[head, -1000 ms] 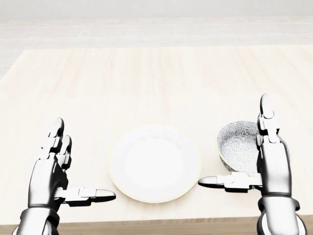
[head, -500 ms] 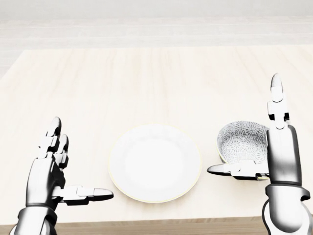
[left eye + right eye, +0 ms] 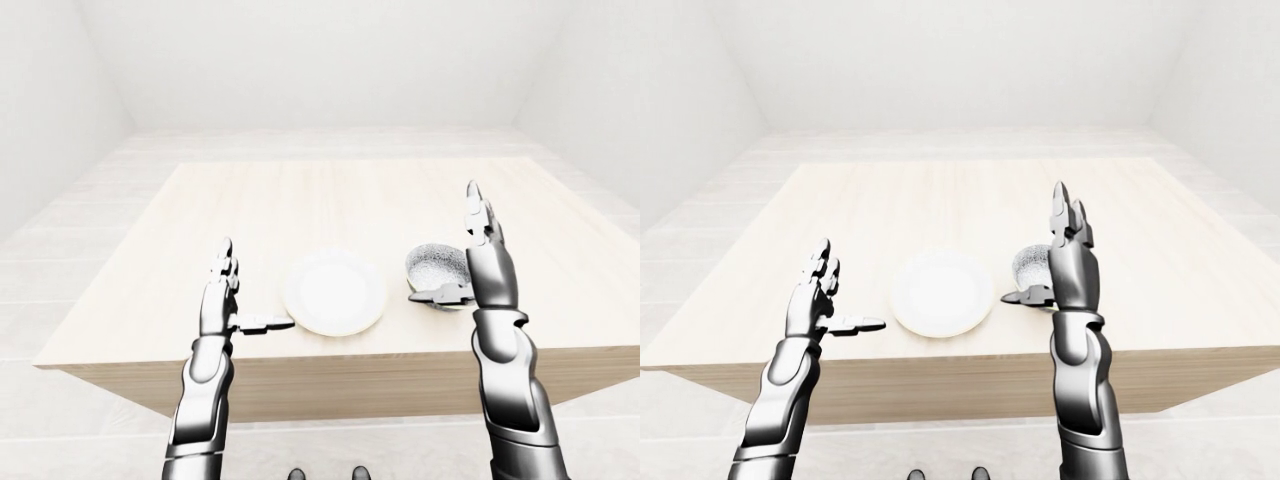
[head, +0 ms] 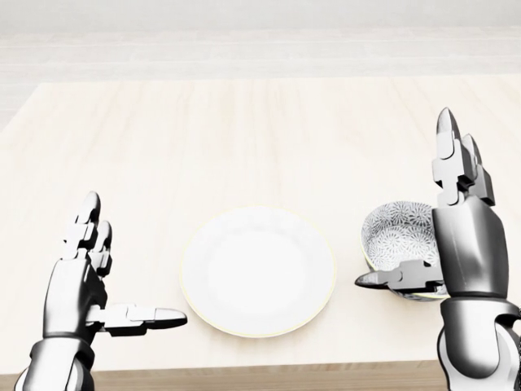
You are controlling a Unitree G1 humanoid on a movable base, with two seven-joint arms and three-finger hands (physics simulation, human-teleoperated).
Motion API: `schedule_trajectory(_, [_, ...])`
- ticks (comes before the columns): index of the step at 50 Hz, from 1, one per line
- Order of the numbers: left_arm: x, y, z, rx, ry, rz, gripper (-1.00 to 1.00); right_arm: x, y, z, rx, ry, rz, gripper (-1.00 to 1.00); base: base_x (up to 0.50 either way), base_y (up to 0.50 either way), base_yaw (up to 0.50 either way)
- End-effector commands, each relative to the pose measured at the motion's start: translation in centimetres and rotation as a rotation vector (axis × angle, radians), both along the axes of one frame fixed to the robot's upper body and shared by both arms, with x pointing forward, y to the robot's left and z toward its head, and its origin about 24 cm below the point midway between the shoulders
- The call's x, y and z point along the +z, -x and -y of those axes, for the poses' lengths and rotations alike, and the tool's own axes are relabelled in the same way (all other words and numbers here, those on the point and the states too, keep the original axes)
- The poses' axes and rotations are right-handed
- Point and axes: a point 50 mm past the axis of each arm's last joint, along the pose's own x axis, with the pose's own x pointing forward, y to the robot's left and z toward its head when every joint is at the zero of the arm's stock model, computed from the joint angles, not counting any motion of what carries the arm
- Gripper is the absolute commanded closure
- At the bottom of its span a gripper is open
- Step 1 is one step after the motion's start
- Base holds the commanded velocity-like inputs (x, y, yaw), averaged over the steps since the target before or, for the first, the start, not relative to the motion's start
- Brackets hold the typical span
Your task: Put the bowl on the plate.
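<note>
Two open hands are up, and our right hand [image 4: 456,236] is the nearer one, just beside the bowl [image 4: 400,236] with its thumb low by the near rim, gripping nothing, while the bowl sits right of the plate [image 4: 257,270] and our left hand [image 4: 85,281] stays well apart.

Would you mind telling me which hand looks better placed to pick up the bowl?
Right. The right hand is open beside the bowl. The left hand is open left of the plate, much farther away.
</note>
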Motion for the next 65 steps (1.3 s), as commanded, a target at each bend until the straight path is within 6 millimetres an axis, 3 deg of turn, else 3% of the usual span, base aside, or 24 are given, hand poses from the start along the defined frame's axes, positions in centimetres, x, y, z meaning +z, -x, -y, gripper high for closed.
schedule_trajectory(1, [0.3, -0.5, -0.2, 0.007, -0.014, 0.007, -1.00, -0.2, -0.1, -0.2, -0.027, 0.133, -0.035, -1.00, 0.00, 0.00, 0.00])
schedule_trajectory(27, [0.1, -0.8, -0.2, 0.009, -0.020, 0.002, -1.00, -0.6, -0.4, 0.1, -0.088, 0.320, -0.099, -1.00, 0.00, 0.00, 0.00])
schedule_trajectory(65, [0.0, -0.8, -0.6, 0.016, -0.023, 0.006, -1.00, -4.7, -1.9, 0.1, -0.108, 0.498, -0.301, -1.00, 0.00, 0.00, 0.00])
